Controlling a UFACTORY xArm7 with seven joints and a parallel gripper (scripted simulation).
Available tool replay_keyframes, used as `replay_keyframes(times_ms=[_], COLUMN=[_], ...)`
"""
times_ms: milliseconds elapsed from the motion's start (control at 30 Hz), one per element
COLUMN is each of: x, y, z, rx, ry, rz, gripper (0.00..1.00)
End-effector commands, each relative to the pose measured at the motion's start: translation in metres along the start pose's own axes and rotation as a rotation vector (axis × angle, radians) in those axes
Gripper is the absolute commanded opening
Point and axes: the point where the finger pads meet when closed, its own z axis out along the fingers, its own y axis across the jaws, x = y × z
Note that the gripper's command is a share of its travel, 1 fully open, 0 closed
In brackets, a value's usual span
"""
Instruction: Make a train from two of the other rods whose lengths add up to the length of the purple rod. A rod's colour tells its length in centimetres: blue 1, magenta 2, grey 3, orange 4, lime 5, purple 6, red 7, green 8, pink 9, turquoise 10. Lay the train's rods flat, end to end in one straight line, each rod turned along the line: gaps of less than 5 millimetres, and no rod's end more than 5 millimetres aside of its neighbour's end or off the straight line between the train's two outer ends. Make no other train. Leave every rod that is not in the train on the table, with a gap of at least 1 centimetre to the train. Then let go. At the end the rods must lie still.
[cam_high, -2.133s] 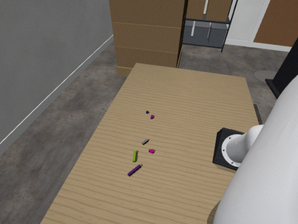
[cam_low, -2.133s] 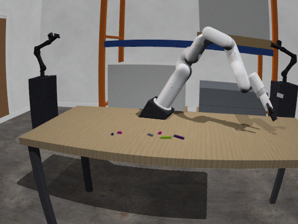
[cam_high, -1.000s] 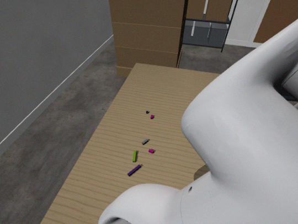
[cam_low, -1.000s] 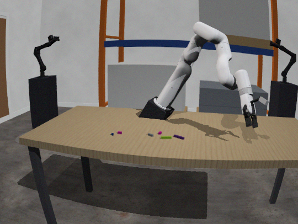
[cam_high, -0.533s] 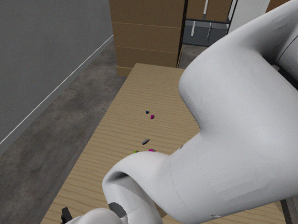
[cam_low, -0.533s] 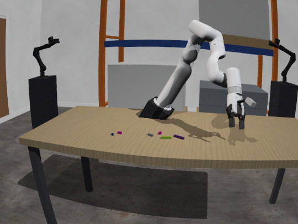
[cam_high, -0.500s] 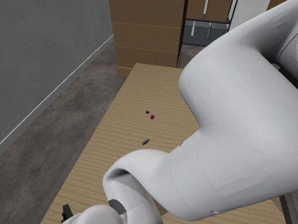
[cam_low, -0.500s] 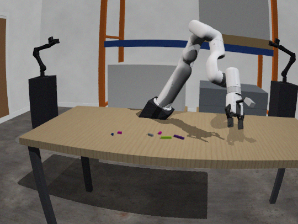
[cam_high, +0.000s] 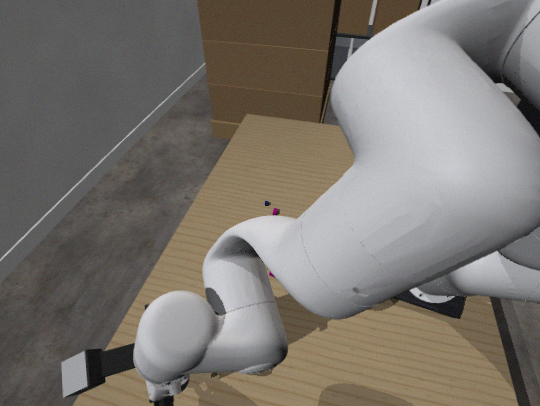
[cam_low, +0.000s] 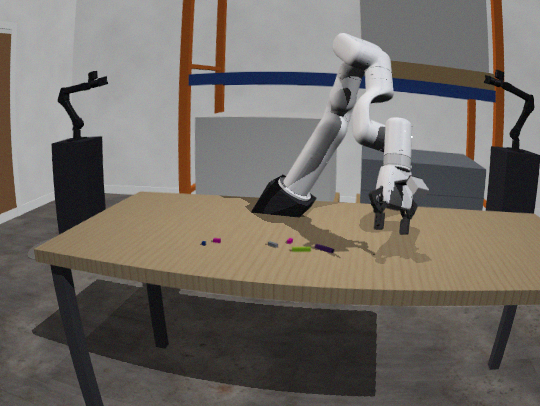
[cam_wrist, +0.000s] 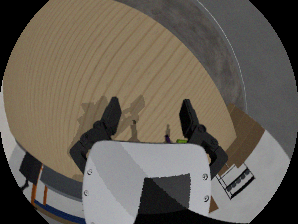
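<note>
Plainly, the purple rod (cam_low: 324, 248) (cam_wrist: 167, 139) is laid flat on the bench (cam_high: 300, 145) (cam_low: 125, 225) (cam_wrist: 65, 65), just beside the lime rod (cam_low: 301, 249) (cam_wrist: 181, 141). Behind the lime rod, in the exterior view, 1 magenta rod (cam_high: 271, 274) (cam_low: 290, 241) is seen, with the grey rod (cam_low: 272, 244) near it. Well apart from these, the blue rod (cam_high: 267, 203) (cam_low: 203, 243) is placed near the other magenta rod (cam_high: 275, 211) (cam_low: 216, 240). No 2-rod train is formed. The fingers (cam_low: 404, 226) are spread wide, nothing gripped, and are held above the bench, away from all 6 rods.

In the exterior view, the arm (cam_high: 425, 115) (cam_low: 320, 150) (cam_wrist: 120, 175) has swung from the right edge toward right of centre; its fingers (cam_low: 404, 225) have spread wider.
</note>
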Motion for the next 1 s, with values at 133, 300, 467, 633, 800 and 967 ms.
replay_keyframes(times_ms=[133,300,467,633,800,967], x=[-0.044,-0.069,-0.097,-0.098,-0.098,-0.098], y=[0.053,0.073,0.092,0.093,0.093,0.093], z=[-0.001,-0.002,-0.003,-0.003,-0.003,-0.003], rx=[-0.011,-0.008,0.002,0.002,0.002,0.002], ry=[-0.086,-0.129,-0.174,-0.176,-0.176,-0.176], rz=[0.116,0.174,0.24,0.243,0.243,0.243], gripper=[1.0,1.0,1.0,1.0,1.0,1.0])
